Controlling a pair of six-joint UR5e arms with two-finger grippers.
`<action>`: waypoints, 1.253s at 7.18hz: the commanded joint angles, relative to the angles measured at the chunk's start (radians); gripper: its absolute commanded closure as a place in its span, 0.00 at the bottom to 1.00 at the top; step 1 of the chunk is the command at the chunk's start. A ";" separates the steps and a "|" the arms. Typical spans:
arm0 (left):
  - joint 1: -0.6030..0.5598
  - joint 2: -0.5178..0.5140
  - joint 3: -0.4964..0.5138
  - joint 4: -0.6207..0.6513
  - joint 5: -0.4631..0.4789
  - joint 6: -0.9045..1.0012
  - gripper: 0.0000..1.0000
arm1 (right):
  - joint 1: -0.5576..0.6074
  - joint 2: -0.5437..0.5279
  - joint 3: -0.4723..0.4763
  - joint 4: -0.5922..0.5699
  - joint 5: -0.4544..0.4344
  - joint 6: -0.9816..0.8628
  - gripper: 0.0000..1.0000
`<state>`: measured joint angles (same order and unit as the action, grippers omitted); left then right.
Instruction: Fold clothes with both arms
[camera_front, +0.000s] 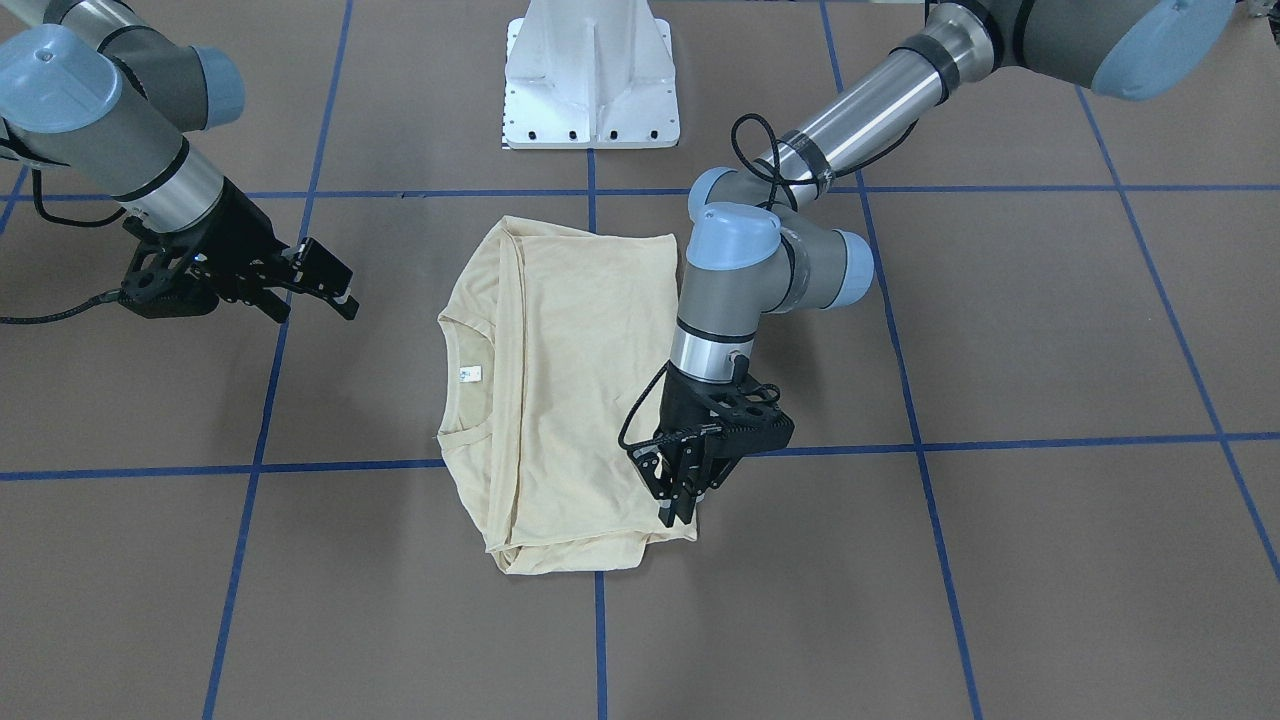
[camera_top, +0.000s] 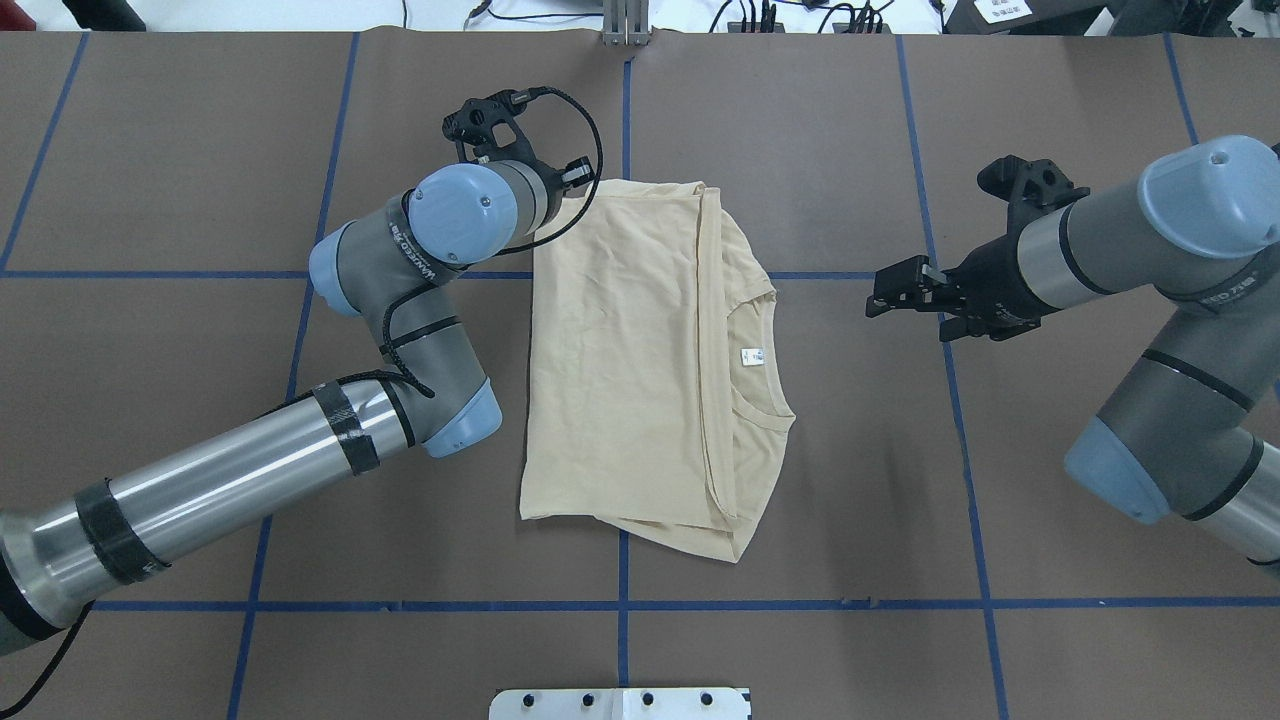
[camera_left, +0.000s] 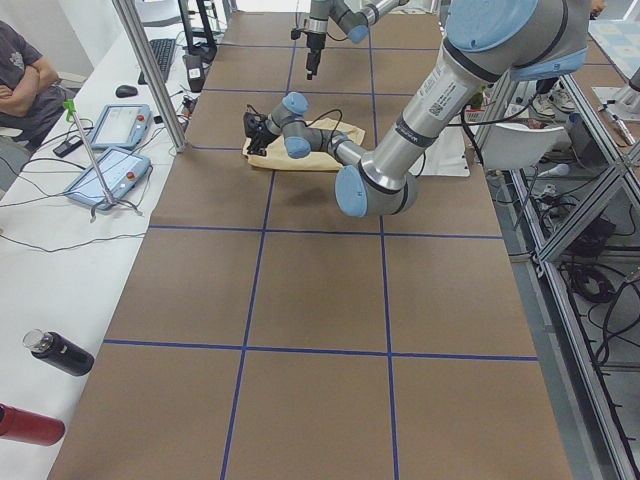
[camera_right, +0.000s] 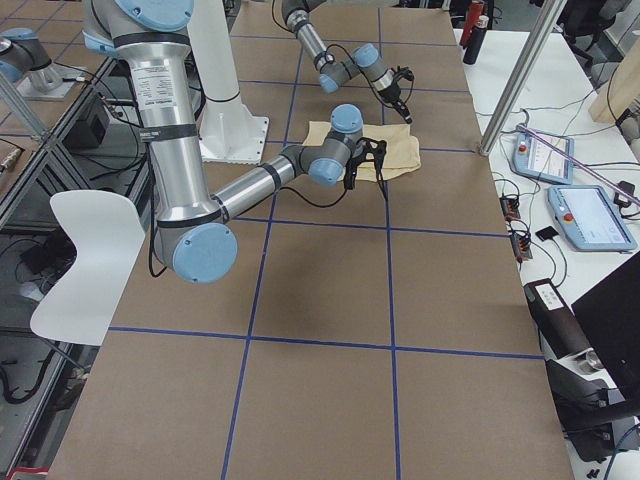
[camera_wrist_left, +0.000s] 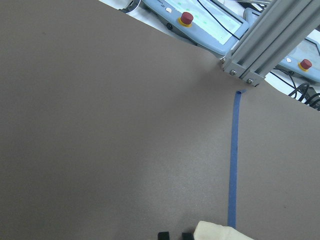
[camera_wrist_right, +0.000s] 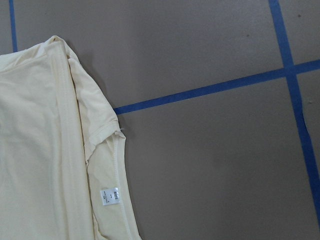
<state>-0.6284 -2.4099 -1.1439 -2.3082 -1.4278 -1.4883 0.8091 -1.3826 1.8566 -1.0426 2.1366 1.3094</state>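
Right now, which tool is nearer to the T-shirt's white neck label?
The right. The right tool is off the collar side, clear of the T-shirt; the left tool is at the opposite corner, farther from the neck label.

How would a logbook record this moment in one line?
pale cream-yellow short-sleeved T-shirt: partly folded, flat | left tool: at shirt corner, grip unclear | right tool: open, off cloth

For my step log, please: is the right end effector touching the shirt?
No, the right end effector hangs over the table, well apart from the shirt.
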 joint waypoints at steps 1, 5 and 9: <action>-0.017 0.040 -0.093 0.018 -0.047 0.026 0.00 | -0.013 -0.003 0.006 -0.013 -0.001 -0.096 0.00; -0.051 0.260 -0.449 0.296 -0.187 0.031 0.00 | -0.160 0.165 0.015 -0.252 -0.157 -0.177 0.00; -0.048 0.365 -0.553 0.334 -0.189 0.066 0.00 | -0.374 0.297 0.018 -0.456 -0.427 -0.297 0.12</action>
<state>-0.6778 -2.0536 -1.6885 -1.9773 -1.6165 -1.4285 0.4988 -1.1057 1.8740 -1.4687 1.7806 1.0555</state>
